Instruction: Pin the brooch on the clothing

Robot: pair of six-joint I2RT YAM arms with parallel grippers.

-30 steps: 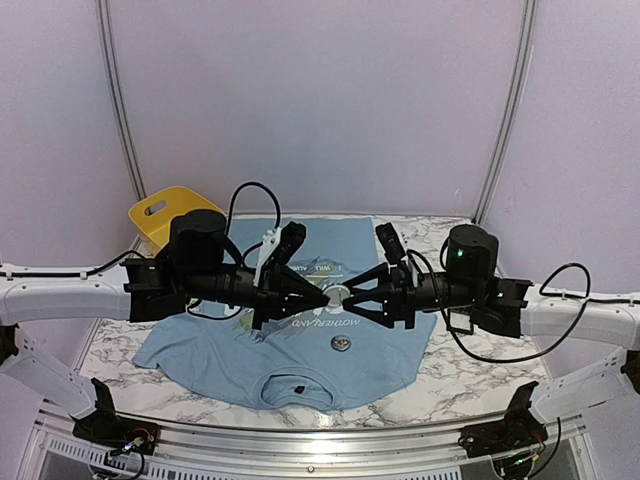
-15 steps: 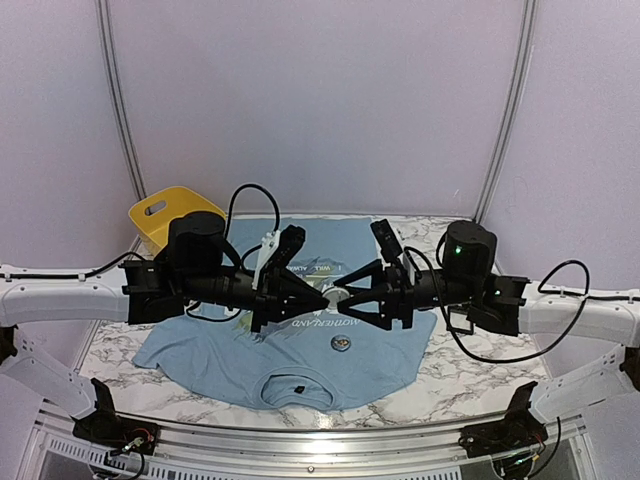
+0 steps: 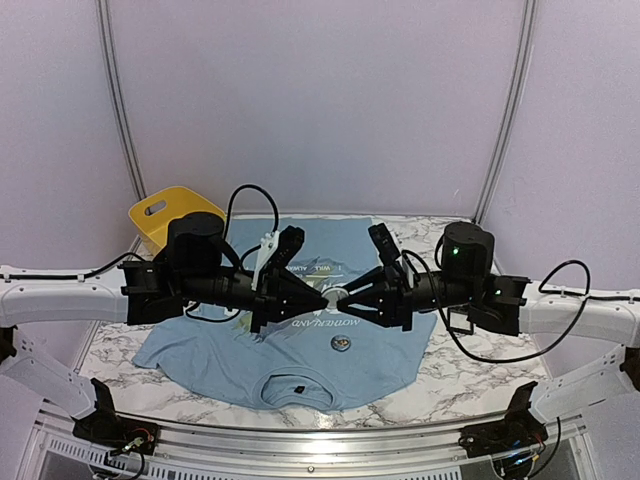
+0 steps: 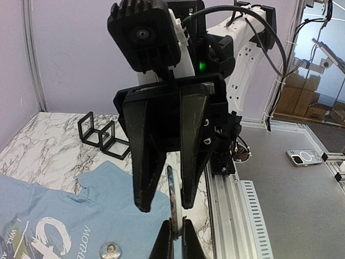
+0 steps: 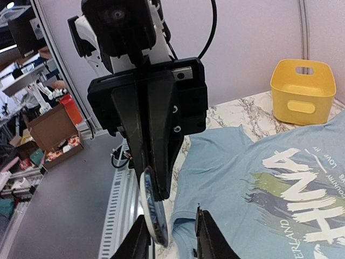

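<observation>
The clothing (image 3: 300, 372) is a light blue T-shirt with white lettering, spread flat on the marble table. Above it the two grippers meet tip to tip. My left gripper (image 3: 325, 296) is shut on the rim of a round white-and-blue brooch (image 4: 173, 191), seen edge-on. My right gripper (image 3: 346, 296) faces it with its jaws open, one finger on each side of the brooch (image 5: 157, 224) with gaps showing. A second small round brooch (image 3: 340, 343) lies flat on the shirt below them.
A yellow basket (image 3: 160, 215) stands at the table's back left corner. Black wire-frame cubes (image 4: 105, 135) sit on the marble near the right arm's side. A metal rail (image 3: 320, 440) runs along the near table edge.
The right gripper has edged left toward the left gripper and its jaws, wider half a second ago, have narrowed around the brooch. The left gripper has held still.
</observation>
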